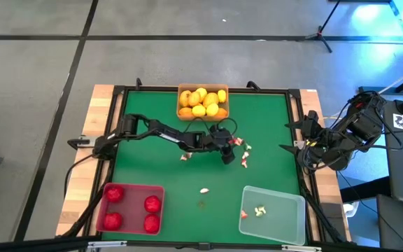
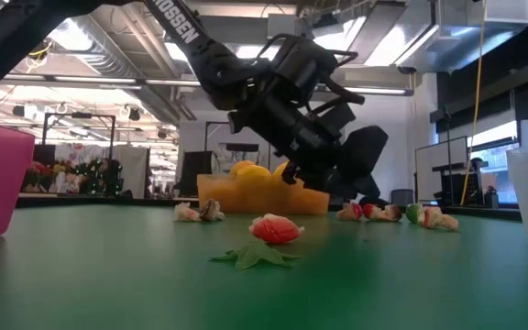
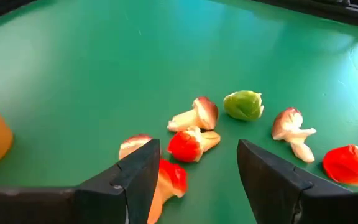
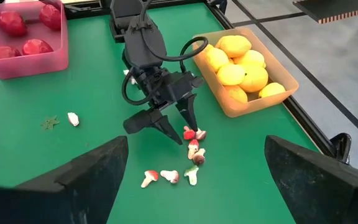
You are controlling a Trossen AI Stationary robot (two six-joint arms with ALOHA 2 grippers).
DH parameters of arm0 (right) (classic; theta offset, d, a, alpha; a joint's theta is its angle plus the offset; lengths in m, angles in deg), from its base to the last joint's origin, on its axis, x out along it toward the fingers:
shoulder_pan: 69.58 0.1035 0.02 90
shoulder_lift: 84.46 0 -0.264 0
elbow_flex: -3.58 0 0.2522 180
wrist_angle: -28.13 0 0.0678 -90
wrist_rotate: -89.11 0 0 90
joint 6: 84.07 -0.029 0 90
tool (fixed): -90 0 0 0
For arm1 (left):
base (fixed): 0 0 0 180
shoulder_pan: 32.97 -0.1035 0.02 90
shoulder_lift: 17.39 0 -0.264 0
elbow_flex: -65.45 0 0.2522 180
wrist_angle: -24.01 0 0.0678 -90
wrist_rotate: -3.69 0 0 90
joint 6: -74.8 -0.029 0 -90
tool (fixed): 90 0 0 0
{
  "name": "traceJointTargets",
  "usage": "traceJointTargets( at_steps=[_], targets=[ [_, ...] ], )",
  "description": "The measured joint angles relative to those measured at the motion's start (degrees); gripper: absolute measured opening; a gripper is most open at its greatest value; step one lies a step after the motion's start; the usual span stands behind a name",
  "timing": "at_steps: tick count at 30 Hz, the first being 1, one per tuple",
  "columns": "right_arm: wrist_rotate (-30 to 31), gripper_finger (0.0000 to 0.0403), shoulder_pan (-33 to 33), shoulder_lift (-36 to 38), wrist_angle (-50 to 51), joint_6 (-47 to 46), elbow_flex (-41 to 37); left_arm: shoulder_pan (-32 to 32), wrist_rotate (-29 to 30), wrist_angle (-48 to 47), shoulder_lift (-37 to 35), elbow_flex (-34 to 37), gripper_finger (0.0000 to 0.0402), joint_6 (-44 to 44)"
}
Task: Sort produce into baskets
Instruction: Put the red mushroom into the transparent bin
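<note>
The green table [image 1: 152, 168] carries everything, and the orange-tan basket [image 1: 203, 92] at its far edge serves as the landmark here. That basket is heaped with yellow and orange oval fruits [image 1: 200, 102]. Toward the near edge from it, on the left arm's side, the red basket [image 1: 130, 208] holds four red round fruits [image 1: 113, 193]. On the right arm's side of the near edge, well apart from the orange-tan basket, the clear whitish basket [image 1: 273, 213] holds a few small whitish bits [image 1: 259, 211].

The left arm reaches from its base to just in front of the orange-tan basket. The left gripper [image 4: 171, 122] points down at the table with its fingers [image 3: 132, 180] partly spread, holding nothing, poised over a cluster of small whitish-and-red pieces [image 4: 193, 149] with one green piece [image 3: 243, 104] among them. The right gripper [image 4: 197, 177] waits off the table's right edge, spread wide and empty.

One whitish piece [image 1: 204, 190] lies alone between the red and clear baskets, beside a small green leaf [image 4: 49, 122].
</note>
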Motion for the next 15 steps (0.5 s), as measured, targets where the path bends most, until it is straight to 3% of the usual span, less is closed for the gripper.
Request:
traceJointTargets(
  at_steps=[15],
  targets=[
    [0.01,0.0374,0.00,0.02,-0.07,-0.04,0.01,-0.20,1.09,3.57,1.61,4.15,0.0210,2.59]
  ],
)
